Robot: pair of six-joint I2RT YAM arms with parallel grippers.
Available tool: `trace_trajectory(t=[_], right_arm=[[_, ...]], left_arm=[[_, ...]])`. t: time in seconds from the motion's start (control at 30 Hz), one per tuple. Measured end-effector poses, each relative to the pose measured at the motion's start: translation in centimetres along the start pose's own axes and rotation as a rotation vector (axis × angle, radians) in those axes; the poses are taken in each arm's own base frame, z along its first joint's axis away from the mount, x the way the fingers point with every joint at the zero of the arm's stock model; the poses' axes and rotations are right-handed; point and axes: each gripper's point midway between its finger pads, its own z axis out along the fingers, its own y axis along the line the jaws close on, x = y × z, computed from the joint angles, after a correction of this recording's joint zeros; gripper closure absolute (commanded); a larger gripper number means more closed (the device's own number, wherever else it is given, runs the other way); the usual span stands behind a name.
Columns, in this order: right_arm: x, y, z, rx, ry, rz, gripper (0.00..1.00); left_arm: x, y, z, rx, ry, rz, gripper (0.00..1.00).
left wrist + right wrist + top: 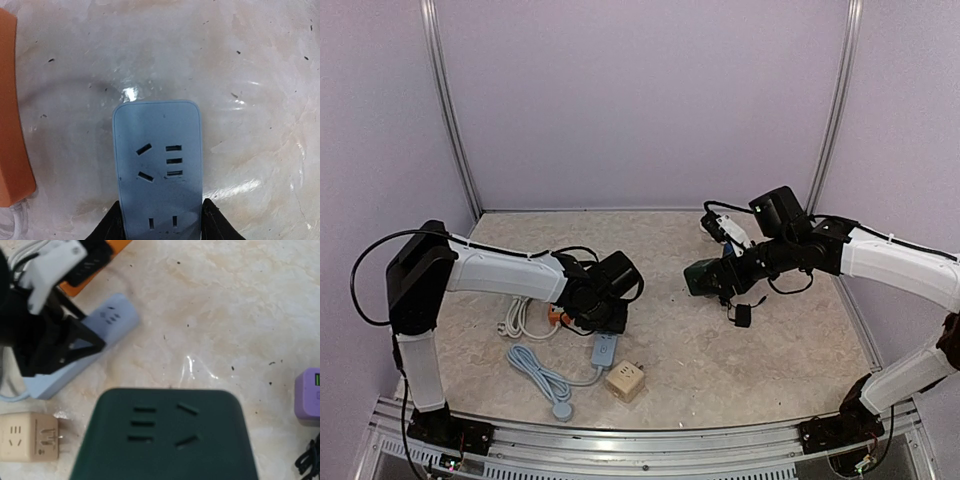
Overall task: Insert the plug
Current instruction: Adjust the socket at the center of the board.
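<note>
Tabletop (720, 370) of pale marbled stone, from above: the left gripper (605, 322) is down on the far end of a light blue power strip (604, 350) that lies flat. A beige cube adapter (625, 381) sits just beside the strip's near end, and a coiled grey-blue cable (535, 368) lies to its left. An orange flat block (554, 316) lies beside the gripper. Well apart on the other side, the right gripper (718, 278) carries a dark green socket block (700, 277), with a small black plug (742, 316) on a thin cord just beside it.

Left wrist view: black fingertips (111, 227) press on both long edges of the light blue power strip, socket face up, so this gripper is closed partway on it. The orange flat block is at the left edge, apart from the strip.

Right wrist view: the dark green socket block fills the bottom, slots facing up, and hides the fingers holding it. The beige cube adapter lies at lower left with its metal prongs pointing right, and nothing touches it. A purple box (307, 395) sits at the right edge.
</note>
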Motion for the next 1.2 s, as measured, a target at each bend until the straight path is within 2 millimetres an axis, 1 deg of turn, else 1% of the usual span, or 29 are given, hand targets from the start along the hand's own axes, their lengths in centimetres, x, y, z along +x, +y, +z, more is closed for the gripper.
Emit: trace_trajectory(t=[0.03, 0.17, 0.23, 0.27, 0.37, 0.43, 0.5, 0.6, 0.63, 0.7, 0.73, 0.9, 1.0, 1.07, 1.13, 1.2], right_arm=[[0.0, 0.0, 0.0, 0.002, 0.001, 0.0, 1.0], [0.3, -0.4, 0.0, 0.022, 0.012, 0.004, 1.0], [0.6, -0.7, -0.1, 0.042, 0.025, 0.007, 1.0], [0.7, -0.9, -0.2, 0.054, 0.034, 0.009, 1.0], [0.4, -1.5, -0.9, 0.102, 0.049, 0.011, 1.0], [-0.1, -1.9, -1.5, 0.135, 0.051, 0.011, 1.0], [-0.6, -2.3, -2.2, 0.17, 0.051, 0.01, 1.0], [-1.0, -2.8, -3.0, 0.208, 0.057, 0.012, 1.0], [-1.0, -2.9, -3.1, 0.215, 0.062, 0.014, 1.0], [-0.7, -3.4, -3.1, 0.237, 0.082, 0.019, 1.0], [-0.5, -3.6, -3.0, 0.247, 0.093, 0.02, 1.0], [0.9, -4.3, -2.3, 0.275, 0.156, 0.03, 1.0], [1.1, -4.5, -2.4, 0.281, 0.166, 0.033, 1.0], [0.9, -4.6, -2.5, 0.284, 0.166, 0.034, 1.0], [0.5, -4.6, -2.5, 0.285, 0.16, 0.035, 1.0], [0.3, -4.8, -2.5, 0.287, 0.156, 0.038, 1.0]], left_arm=[[-0.4, -0.5, 0.2, 0.011, -0.005, 0.02, 0.79], [-2.3, -4.6, 1.1, 0.138, -0.041, 0.111, 0.8], [-2.7, -6.5, 1.2, 0.216, -0.053, 0.164, 0.8], [-2.8, -7.1, 1.1, 0.245, -0.057, 0.186, 0.8], [-3.0, -9.4, 0.5, 0.364, -0.072, 0.259, 0.8], [-3.2, -10.5, 0.0, 0.422, -0.088, 0.3, 0.77], [-3.2, -11.4, -0.4, 0.471, -0.1, 0.337, 0.68], [-3.2, -11.9, -0.6, 0.495, -0.11, 0.369, 0.61], [-3.2, -11.9, -0.6, 0.495, -0.11, 0.375, 0.57], [-3.2, -11.9, -0.6, 0.49, -0.113, 0.384, 0.55], [-3.1, -11.9, -0.6, 0.485, -0.115, 0.389, 0.53], [-2.4, -12.2, -0.4, 0.467, -0.117, 0.415, 0.52], [-2.0, -12.6, -0.6, 0.468, -0.118, 0.427, 0.52], [-1.6, -12.7, -0.6, 0.466, -0.115, 0.433, 0.52], [-1.5, -12.9, -0.6, 0.455, -0.119, 0.439, 0.49], [-1.6, -13.0, -0.4, 0.439, -0.129, 0.439, 0.4]])
